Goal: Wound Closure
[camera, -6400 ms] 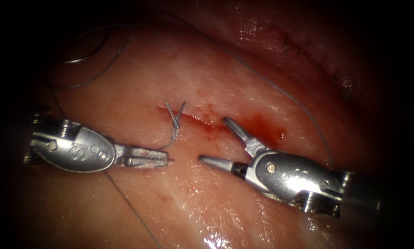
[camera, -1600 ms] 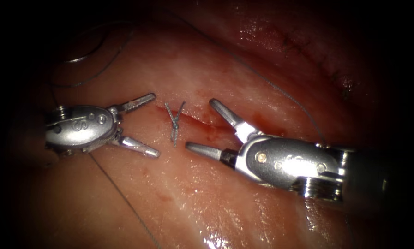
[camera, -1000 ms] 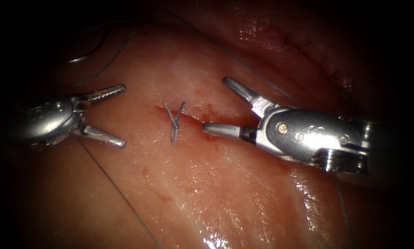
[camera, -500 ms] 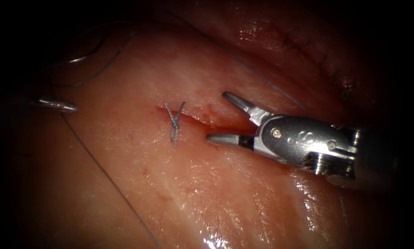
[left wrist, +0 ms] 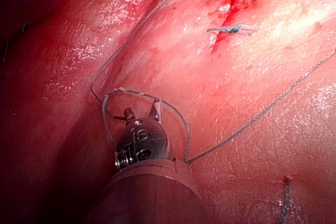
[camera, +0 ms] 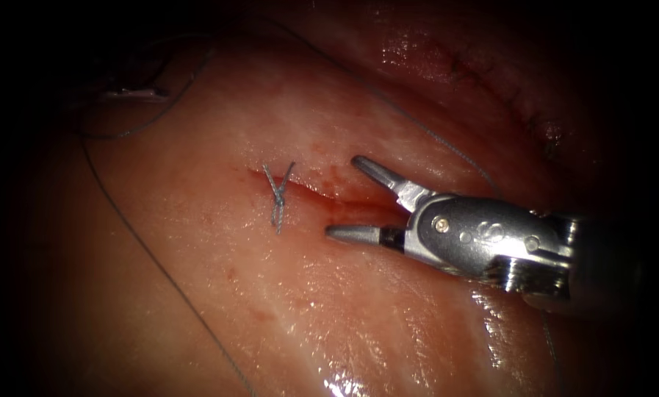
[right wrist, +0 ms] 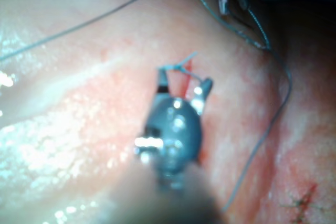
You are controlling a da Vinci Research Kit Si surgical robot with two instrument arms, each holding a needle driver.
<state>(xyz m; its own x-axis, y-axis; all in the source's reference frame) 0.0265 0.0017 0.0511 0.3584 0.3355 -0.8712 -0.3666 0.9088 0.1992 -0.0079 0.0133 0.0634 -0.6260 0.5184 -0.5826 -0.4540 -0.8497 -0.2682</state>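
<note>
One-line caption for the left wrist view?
Left tool, jaws open, empty, at the curved needle lying on the tissue; knotted stitch across the cut beyond.

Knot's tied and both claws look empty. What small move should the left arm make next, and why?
Probably close the left claw on the needle. Open and empty, it sits within the needle's curve, which lies on the tissue, left of the cut, apparently not in it. The right claw, open and empty, hovers beside the knot.
</note>
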